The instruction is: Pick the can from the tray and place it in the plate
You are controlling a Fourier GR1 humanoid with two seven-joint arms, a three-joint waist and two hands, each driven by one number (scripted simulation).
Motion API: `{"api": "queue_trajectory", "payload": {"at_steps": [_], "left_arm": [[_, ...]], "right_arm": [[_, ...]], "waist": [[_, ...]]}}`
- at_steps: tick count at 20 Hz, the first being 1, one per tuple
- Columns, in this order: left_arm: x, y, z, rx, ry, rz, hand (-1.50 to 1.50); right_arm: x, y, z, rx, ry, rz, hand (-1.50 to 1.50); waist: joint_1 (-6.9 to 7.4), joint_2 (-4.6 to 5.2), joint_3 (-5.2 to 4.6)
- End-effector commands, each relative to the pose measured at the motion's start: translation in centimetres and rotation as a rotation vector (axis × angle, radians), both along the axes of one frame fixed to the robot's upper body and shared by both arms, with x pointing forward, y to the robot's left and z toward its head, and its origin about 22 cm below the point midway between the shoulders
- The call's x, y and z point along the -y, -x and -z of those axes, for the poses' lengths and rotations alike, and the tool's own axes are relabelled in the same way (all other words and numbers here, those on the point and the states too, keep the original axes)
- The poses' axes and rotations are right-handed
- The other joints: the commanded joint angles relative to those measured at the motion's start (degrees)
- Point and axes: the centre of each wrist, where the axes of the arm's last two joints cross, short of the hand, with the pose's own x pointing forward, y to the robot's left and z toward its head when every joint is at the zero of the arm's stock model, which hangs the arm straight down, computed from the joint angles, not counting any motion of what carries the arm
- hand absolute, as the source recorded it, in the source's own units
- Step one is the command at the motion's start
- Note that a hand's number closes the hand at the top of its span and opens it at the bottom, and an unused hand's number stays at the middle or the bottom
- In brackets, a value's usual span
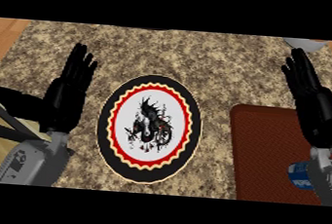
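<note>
We are watching the open, straight-fingered right hand [313,102] hovering over the dark red rectangular tray [263,155], the blue-and-white can [301,175] lying half hidden just behind its wrist, far from the resting open left hand [67,95].

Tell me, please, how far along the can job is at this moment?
Nothing looks done: the plate holds no can. The can lies on the tray, partly hidden by the right forearm. Both the left hand and right hand are open, holding nothing. Grasping, carrying and placing remain.

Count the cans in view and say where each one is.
1: a blue can on the tray at the lower right, mostly hidden behind the right forearm. More could be hidden there.
</note>
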Motion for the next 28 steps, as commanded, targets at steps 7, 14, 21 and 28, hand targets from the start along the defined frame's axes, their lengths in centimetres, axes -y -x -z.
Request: {"api": "queue_trajectory", "payload": {"at_steps": [7, 14, 21, 28], "left_arm": [[-2.7, -0.1, -0.4, 0.044, -0.272, 0.048, 0.0], [-6.7, 0.7, -2.0, 0.071, -0.366, 0.03, 0.0], [-5.9, 0.5, -2.9, 0.077, -0.369, 0.063, 0.0], [-7.7, 0.7, -2.5, 0.065, -0.379, 0.047, 0.0]], "right_arm": [[-3.5, 2.2, -5.2, 0.249, 0.617, -0.619, 1.5], [-1.7, 10.8, 8.1, 0.129, 0.231, -0.707, -1.5], [6.5, 10.2, 8.2, 0.304, 0.14, -0.668, -1.5], [10.1, 9.1, -0.2, 0.302, 0.576, -0.643, -1.5]], "waist": [[-0.97, -3.94, -0.07], [-3.44, -0.28, 1.38], [-2.47, -0.17, 1.15], [-3.14, -0.48, 0.86]]}}
